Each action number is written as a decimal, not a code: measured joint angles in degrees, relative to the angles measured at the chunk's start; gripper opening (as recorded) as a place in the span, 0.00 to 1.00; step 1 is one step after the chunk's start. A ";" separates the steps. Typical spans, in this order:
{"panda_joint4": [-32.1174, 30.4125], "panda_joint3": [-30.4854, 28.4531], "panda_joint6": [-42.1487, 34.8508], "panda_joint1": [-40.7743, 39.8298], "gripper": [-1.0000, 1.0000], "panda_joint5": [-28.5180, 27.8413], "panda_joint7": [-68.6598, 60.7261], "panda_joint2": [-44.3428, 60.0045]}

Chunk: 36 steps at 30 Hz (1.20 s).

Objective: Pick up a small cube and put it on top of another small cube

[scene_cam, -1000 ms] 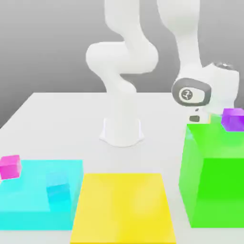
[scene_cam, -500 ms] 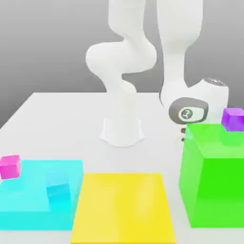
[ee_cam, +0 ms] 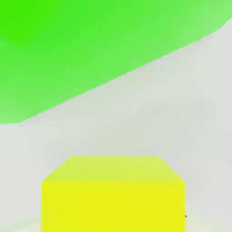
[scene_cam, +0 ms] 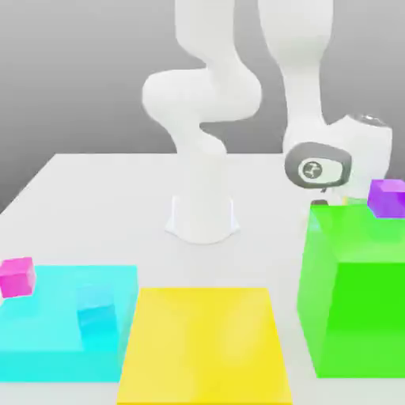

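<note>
One small yellow cube (ee_cam: 113, 206) is pinched in the gripper (scene_cam: 343, 201), which is closed on it. In the exterior view the hand is toward the right, behind the big green block (scene_cam: 356, 293), and a thin bit of yellow shows just above the block's far edge. The hand view has the cube close up, its front face bright and its upper face a little duller, with the green block near it and pale floor (ee_cam: 136, 122) beyond. The small pink cube (scene_cam: 16, 278) is well apart from it, at the exterior view's left edge, by the rear part of the wide cyan slab (scene_cam: 47, 336); it looks slightly turned. A small cyan cube (scene_cam: 96, 310) rests on that same slab, almost the same color as what lies under it. Next along is a flat yellow slab (scene_cam: 203, 344), between the cyan slab and the green block. A small purple cube (scene_cam: 387, 198) stands on top of the green block, near the exterior view's right edge. The white arm (scene_cam: 304, 71) reaches down to the hand, and its round base (scene_cam: 202, 217) stands on the floor behind the slabs.
</note>
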 joint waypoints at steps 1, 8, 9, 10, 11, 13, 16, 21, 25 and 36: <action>-0.26 1.36 -0.19 -0.74 0.00 2.53 -1.82 -0.78; -2.00 12.89 -1.83 -7.92 0.00 20.21 -14.76 -6.13; -2.25 13.86 -2.04 -7.98 0.00 23.17 -16.91 -6.99; -2.51 14.64 -2.27 -7.93 0.00 26.09 -19.03 -7.84; -2.75 14.85 -2.51 -7.39 0.00 28.90 -21.07 -8.67; -3.23 15.01 -3.00 -6.27 0.00 33.83 -24.67 -10.17; -4.00 14.37 -3.65 -4.56 0.00 39.45 -28.83 -12.02; -4.89 13.03 -3.95 -1.89 0.00 46.58 -34.91 -13.49; 1.32 12.78 -5.87 1.08 0.00 57.38 -44.83 -11.15; 24.48 12.01 -20.58 -2.80 0.00 74.08 -55.86 -7.08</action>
